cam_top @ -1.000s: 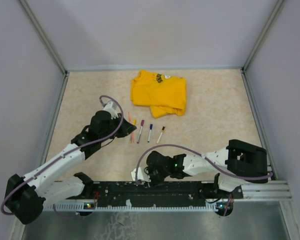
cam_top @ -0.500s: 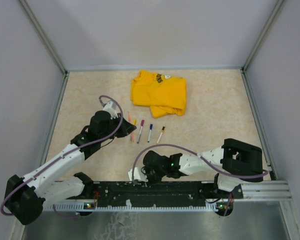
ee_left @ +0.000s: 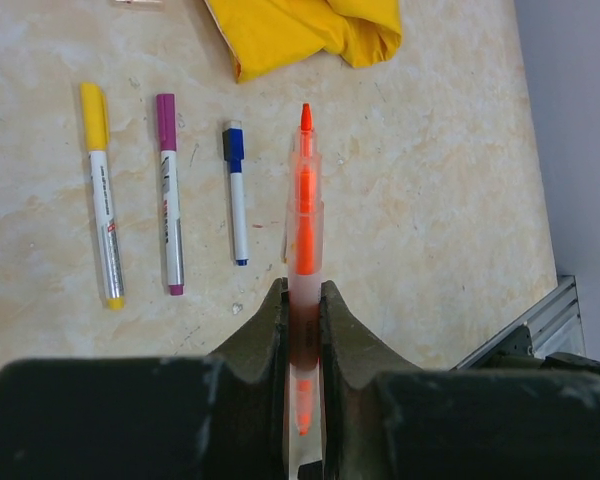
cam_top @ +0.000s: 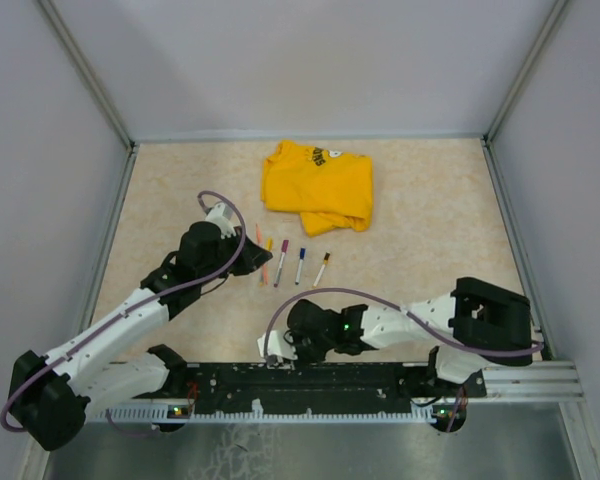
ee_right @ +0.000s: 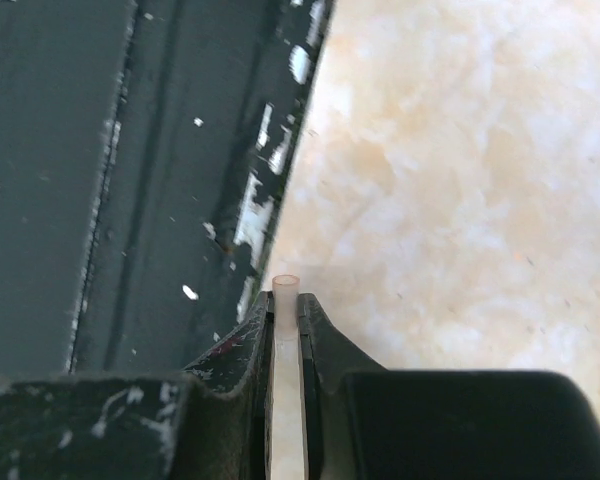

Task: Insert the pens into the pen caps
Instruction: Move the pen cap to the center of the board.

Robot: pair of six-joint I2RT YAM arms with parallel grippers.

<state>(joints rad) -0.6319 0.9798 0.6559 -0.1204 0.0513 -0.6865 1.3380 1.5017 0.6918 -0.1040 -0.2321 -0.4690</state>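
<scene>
Our right claw (ee_right: 286, 310) has just clenched on a pale cap (ee_right: 285, 288) by the near rail (ee_right: 130, 200). Our left claw (ee_left: 302, 305) grips the bare orange pen (ee_left: 305, 190) above the other pens (ee_left: 168, 200), so joining them looks next.

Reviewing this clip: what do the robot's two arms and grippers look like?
The left arm and right arm have white shells with black joints; a purple cable loops along each. A green light glows on the right arm. The left gripper and right gripper have dark, scuffed, tapering fingers.
</scene>
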